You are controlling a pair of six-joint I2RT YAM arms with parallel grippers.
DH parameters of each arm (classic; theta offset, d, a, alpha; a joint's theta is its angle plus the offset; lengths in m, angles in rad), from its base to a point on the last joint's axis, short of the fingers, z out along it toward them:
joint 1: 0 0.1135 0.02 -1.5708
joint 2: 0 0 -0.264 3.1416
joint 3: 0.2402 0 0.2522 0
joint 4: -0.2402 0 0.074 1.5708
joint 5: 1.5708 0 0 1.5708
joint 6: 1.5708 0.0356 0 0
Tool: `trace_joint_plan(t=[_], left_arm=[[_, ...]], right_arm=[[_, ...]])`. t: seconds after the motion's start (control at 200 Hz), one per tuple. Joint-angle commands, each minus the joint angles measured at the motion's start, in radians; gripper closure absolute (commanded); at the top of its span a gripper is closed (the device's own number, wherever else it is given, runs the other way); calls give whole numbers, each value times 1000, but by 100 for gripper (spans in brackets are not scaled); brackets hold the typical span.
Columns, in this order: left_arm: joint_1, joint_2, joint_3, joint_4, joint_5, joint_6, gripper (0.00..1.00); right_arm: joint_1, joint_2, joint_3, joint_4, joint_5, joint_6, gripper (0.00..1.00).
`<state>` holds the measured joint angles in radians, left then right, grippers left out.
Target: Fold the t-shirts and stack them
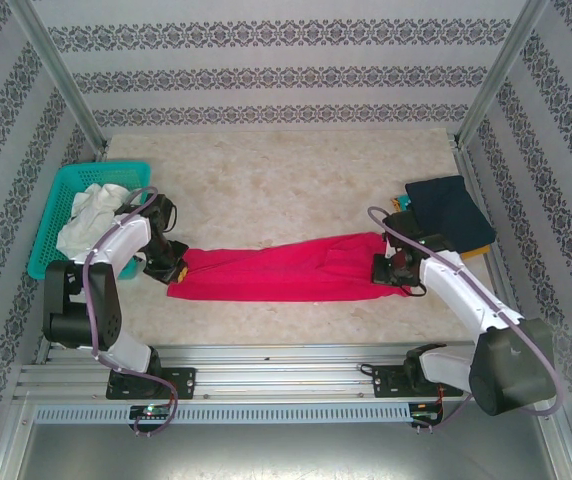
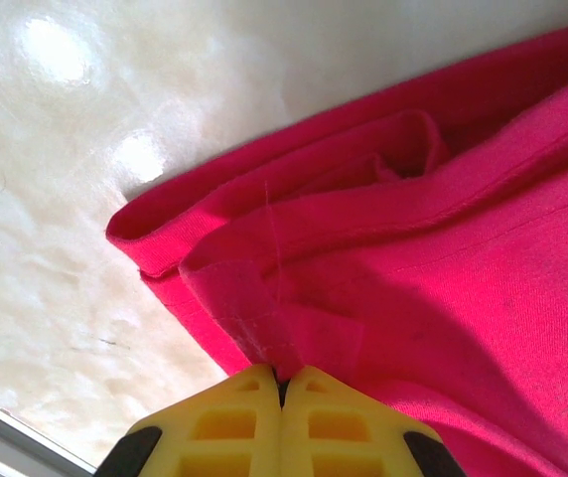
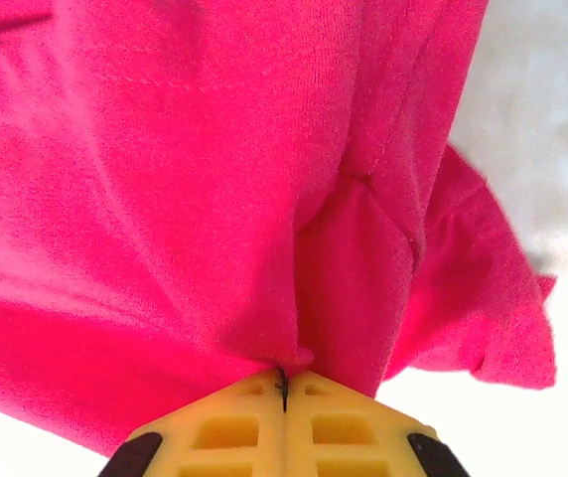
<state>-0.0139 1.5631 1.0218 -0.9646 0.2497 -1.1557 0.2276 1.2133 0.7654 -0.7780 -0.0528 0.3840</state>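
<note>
Jaws both fully closed, L & R each pinching one end of pink t-shirt

The bright crimson-pink cloth t-shirt across the middle of the frame is one plain colour, and its hem stitching is the same pink. At right centre lies a plain navy blue folded cloth t-shirt, with a sliver of yellow-orange cloth t-shirt at its left edge. At left, the teal plastic mesh basket holds a white crumpled cloth. The surface is pale beige with cloudy marbling. The white walls carry bands of dark grey floral ornament. The left arm's jaws and the right arm's jaws are yellow with black bases.
</note>
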Motion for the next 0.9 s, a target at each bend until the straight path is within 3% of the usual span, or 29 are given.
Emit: trace_joint_plan(t=[0.0,0.275,0.375,0.44,0.52,0.609,0.779,0.899], left_arm=[[-1,55,-10,27,8,21,100],[1,60,-6,30,0,19,99],[0,54,1,25,-6,18,92],[0,44,7,13,-12,22,84],[-1,22,22,-15,-27,32,66],[-3,-21,42,-60,-55,38,48],[-66,-50,120,-85,-72,46,12],[-159,27,207,-42,-48,36,8]], right_arm=[[15,16,-33,-14,-18,44,100],[16,147,-43,25,-33,63,100],[15,191,-40,37,-51,67,98],[16,176,-31,31,-46,65,85],[16,111,-19,25,-39,53,58],[16,26,5,5,-24,30,44],[16,-33,62,26,-25,28,33],[17,33,129,50,-21,60,33]])
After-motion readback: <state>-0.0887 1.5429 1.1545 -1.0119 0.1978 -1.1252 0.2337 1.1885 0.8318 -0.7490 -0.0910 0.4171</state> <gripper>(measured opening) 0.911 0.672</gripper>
